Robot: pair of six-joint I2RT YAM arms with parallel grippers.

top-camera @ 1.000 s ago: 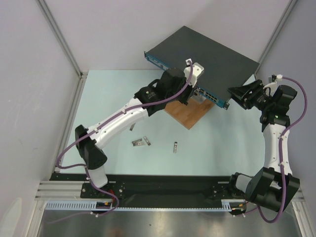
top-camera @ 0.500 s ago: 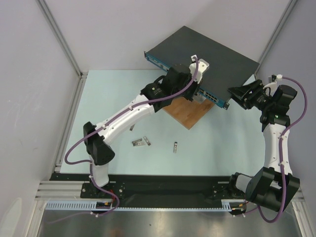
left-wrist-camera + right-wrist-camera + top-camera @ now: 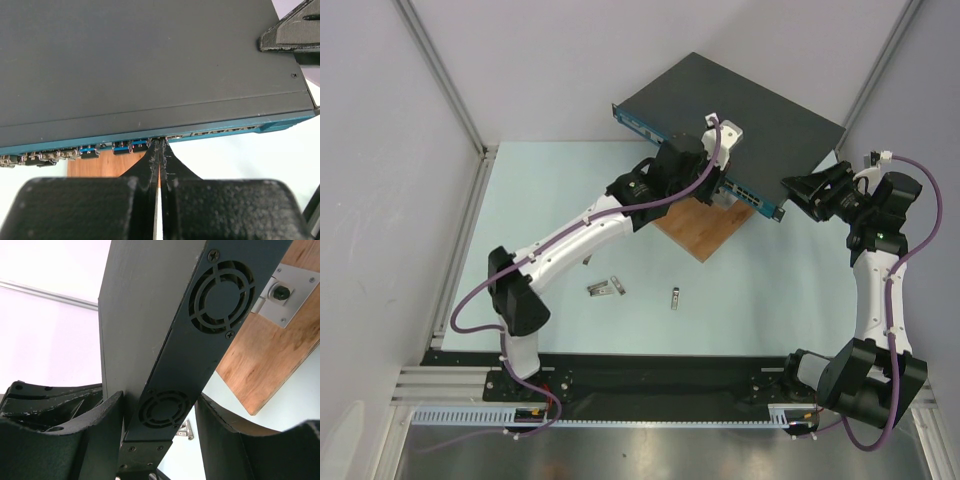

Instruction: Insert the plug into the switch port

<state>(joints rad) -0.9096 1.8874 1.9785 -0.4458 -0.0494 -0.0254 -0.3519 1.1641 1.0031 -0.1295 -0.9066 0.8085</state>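
Observation:
The switch (image 3: 740,110) is a flat dark grey box with a blue front strip (image 3: 225,131) of small sockets, lying at the back over a wooden board. My left gripper (image 3: 719,187) is shut, and its tips (image 3: 159,145) press against a socket in the strip, just right of several blue-tabbed sockets. No plug shows between the fingers; anything at the tips is hidden. My right gripper (image 3: 792,192) has its jaws on either side of the switch's right end (image 3: 159,400), one on the top face and one on the underside, by the round vents.
The brown wooden board (image 3: 705,230) lies under the switch's front, with a metal bracket (image 3: 282,292) on it. Several small loose metal plugs (image 3: 606,288) (image 3: 675,298) lie on the pale table nearer the arm bases. Grey walls and aluminium posts close in the back and sides.
Over the last second my left gripper moved right and forward along the front strip and settled at a socket. The right arm and the switch have not moved.

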